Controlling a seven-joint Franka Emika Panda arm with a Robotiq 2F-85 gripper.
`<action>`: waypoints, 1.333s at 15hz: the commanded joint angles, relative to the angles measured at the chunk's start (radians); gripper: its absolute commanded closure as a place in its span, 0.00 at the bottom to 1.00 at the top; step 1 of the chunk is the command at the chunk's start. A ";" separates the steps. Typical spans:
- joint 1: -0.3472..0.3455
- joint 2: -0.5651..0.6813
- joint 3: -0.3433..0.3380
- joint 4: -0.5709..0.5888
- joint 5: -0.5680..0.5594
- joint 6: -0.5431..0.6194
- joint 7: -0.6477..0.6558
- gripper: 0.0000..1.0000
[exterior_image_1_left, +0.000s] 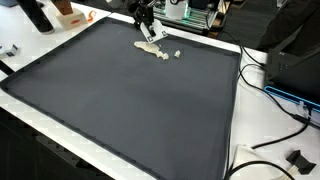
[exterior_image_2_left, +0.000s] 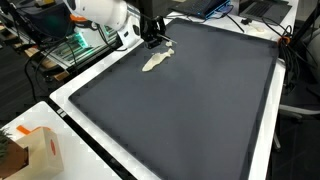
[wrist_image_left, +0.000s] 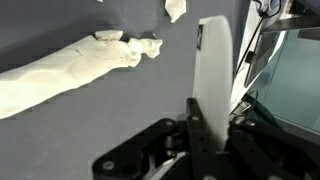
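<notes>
**Pale strip** (exterior_image_1_left: 152, 49): lies flat on the mat (exterior_image_1_left: 130, 110), upper centre of frame, near the mat's far edge.
**Small bit** (exterior_image_1_left: 177, 53): just right of the strip.
**Gripper** (exterior_image_1_left: 148, 31): at the strip's upper end. One finger (wrist_image_left: 213, 80) shows; the jaws are nearly shut.
**Mat**: a broad dark spread runs toward the lower frame, bordered by the white table (exterior_image_1_left: 236, 140).

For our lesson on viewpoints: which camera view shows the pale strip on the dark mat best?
The wrist view: the pale strip fills the upper left, its lumpy end clear. Both exterior views show it as a small, distant streak.
</notes>
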 joint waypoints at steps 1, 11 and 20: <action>-0.009 0.013 0.006 -0.005 0.055 0.040 0.028 0.99; 0.039 -0.034 0.060 -0.043 0.032 0.324 0.325 0.99; 0.115 -0.095 0.149 -0.114 -0.326 0.562 0.892 0.99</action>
